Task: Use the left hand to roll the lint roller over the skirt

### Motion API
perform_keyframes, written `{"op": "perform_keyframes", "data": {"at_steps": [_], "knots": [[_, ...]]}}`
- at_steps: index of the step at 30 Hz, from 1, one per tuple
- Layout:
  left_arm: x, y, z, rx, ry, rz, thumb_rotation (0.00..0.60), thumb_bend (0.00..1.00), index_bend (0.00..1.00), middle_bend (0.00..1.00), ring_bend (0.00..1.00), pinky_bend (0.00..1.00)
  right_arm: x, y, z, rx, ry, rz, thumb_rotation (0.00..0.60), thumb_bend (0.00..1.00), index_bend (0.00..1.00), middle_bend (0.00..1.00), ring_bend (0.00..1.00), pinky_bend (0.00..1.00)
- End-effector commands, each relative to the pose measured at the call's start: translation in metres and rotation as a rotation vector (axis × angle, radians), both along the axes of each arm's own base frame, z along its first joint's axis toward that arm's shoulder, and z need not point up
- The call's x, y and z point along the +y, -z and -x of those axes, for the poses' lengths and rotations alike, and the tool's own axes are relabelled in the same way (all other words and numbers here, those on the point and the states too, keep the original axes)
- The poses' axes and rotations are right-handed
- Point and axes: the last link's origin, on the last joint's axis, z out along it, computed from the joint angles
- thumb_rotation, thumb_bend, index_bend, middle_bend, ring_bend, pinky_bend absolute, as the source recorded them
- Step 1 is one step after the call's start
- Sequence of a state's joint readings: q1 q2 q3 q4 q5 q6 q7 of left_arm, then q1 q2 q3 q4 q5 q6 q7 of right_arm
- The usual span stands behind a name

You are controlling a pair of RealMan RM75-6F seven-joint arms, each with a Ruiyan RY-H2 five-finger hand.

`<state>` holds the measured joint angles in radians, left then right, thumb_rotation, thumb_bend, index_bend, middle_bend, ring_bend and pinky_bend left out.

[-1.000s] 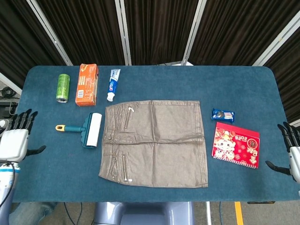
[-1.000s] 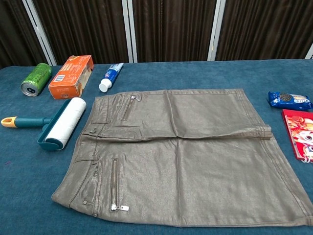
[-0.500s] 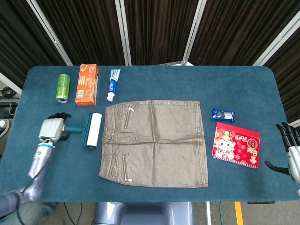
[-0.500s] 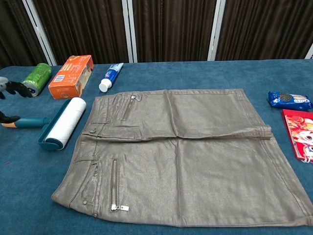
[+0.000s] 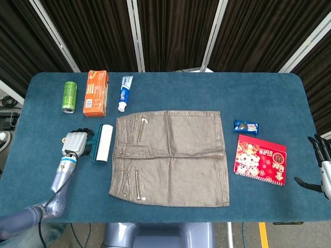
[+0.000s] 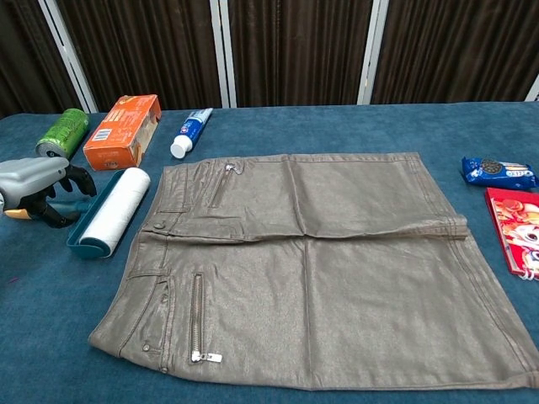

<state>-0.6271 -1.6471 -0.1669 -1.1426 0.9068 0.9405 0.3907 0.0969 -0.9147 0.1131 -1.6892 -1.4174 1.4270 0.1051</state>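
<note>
Grasp stage: my left hand (image 6: 38, 189) curls around the roller (image 6: 111, 211) handle on the bench (image 5: 207, 90). Skirt (image 6: 312, 269) unrolled; all passes remain.

The skirt (image 5: 169, 157) is a grey-brown, faintly shiny piece spread flat at the centre of the frame, waistband to the left, with zips and a crease across its middle. The lint roller (image 5: 101, 143), white roll in a teal frame, lies just beside the waistband, left of centre.
</note>
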Motion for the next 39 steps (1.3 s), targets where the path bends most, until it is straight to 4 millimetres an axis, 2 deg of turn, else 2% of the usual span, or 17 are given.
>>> {"op": "perform_keyframes", "data": {"at_steps": [1, 8, 13, 17, 29, 32, 39], "knots": [[0.0, 0.001, -0.001, 0.013, 0.0, -0.011, 0.6, 0.38, 0.34, 0.27, 0.25, 0.29, 0.0, -0.001, 0.0, -0.002, 0.001, 0.001, 0.6, 0.0, 0.0, 0.0, 0.0, 0.0], [-0.005, 0.001, 0.003, 0.017, -0.013, -0.006, 0.6, 0.38, 0.34, 0.26, 0.24, 0.29, 0.0, -0.002, 0.0, -0.009, 0.001, 0.002, 0.6, 0.0, 0.0, 0.0, 0.0, 0.0], [-0.005, -0.01, 0.011, 0.002, -0.034, -0.037, 0.6, 0.38, 0.34, 0.26, 0.24, 0.3, 0.0, -0.002, 0.001, -0.009, 0.001, 0.004, 0.6, 0.0, 0.0, 0.0, 0.0, 0.0], [-0.005, -0.011, 0.016, 0.005, -0.044, -0.023, 0.6, 0.38, 0.34, 0.26, 0.24, 0.3, -0.001, -0.001, 0.001, -0.006, 0.002, -0.003, 0.6, 0.0, 0.0, 0.0, 0.0, 0.0], [0.0, -0.003, 0.01, 0.012, -0.027, 0.005, 0.6, 0.39, 0.37, 0.28, 0.26, 0.31, -0.002, 0.001, 0.001, -0.004, 0.007, -0.006, 0.6, 0.0, 0.0, 0.0, 0.0, 0.0], [0.001, -0.002, 0.007, 0.01, -0.02, 0.008, 0.6, 0.43, 0.39, 0.29, 0.27, 0.32, -0.002, 0.001, 0.001, -0.005, 0.008, -0.006, 0.6, 0.0, 0.0, 0.0, 0.0, 0.0], [0.001, -0.002, 0.005, 0.02, -0.015, 0.037, 0.6, 0.62, 0.5, 0.37, 0.33, 0.38, -0.002, 0.001, 0.001, -0.012, 0.006, -0.01, 0.6, 0.0, 0.0, 0.0, 0.0, 0.0]]}}
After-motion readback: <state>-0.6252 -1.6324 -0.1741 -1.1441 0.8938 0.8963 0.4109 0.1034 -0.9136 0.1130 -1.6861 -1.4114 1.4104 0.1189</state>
